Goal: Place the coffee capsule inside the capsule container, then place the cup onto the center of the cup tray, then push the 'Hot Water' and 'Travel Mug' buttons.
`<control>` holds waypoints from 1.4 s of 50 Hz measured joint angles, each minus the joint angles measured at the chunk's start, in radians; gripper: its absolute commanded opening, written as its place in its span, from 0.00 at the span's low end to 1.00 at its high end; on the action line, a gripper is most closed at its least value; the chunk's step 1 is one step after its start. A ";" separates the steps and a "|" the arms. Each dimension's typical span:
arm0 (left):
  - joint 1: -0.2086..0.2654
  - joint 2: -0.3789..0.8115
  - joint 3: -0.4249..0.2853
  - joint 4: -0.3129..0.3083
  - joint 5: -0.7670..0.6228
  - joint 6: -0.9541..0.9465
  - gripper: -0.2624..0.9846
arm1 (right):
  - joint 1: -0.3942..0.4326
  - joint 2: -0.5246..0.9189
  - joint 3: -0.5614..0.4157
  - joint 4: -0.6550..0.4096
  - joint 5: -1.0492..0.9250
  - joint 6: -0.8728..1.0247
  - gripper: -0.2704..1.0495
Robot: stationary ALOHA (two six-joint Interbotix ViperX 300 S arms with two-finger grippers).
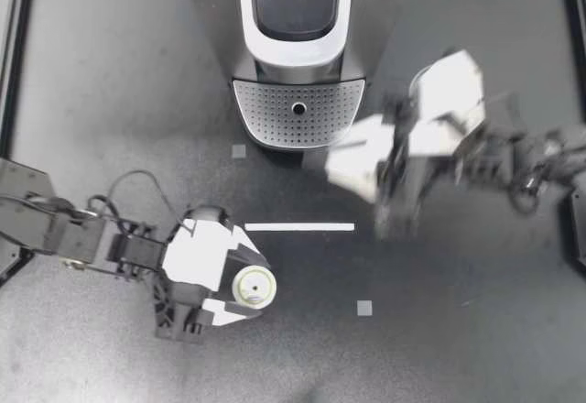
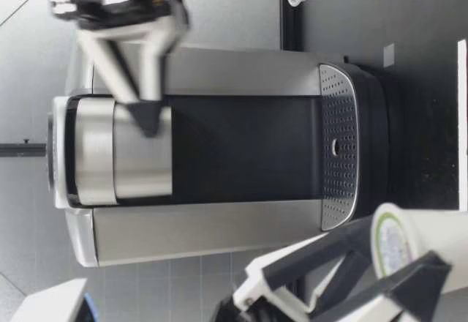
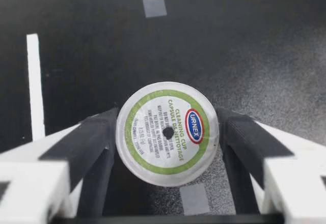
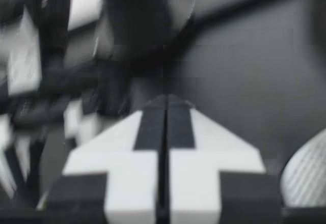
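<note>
Left gripper is pinching the coffee capsule between its jaws, foil up, in front of the coffee machine, while right gripper is starting to open its jaws; carrying level looks advisable.

Capsule in left pincer, before coffee machine; right pincer beside tray.

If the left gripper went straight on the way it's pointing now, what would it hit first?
Probably nothing standing: the left gripper, shut on the capsule, points across bare table toward a small grey square. If tilted down, it would touch the table there; depth is unclear.
</note>
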 measured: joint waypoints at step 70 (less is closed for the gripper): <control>0.000 -0.017 -0.012 -0.002 -0.003 0.011 0.61 | -0.291 -0.063 -0.166 0.000 -0.176 -0.081 0.25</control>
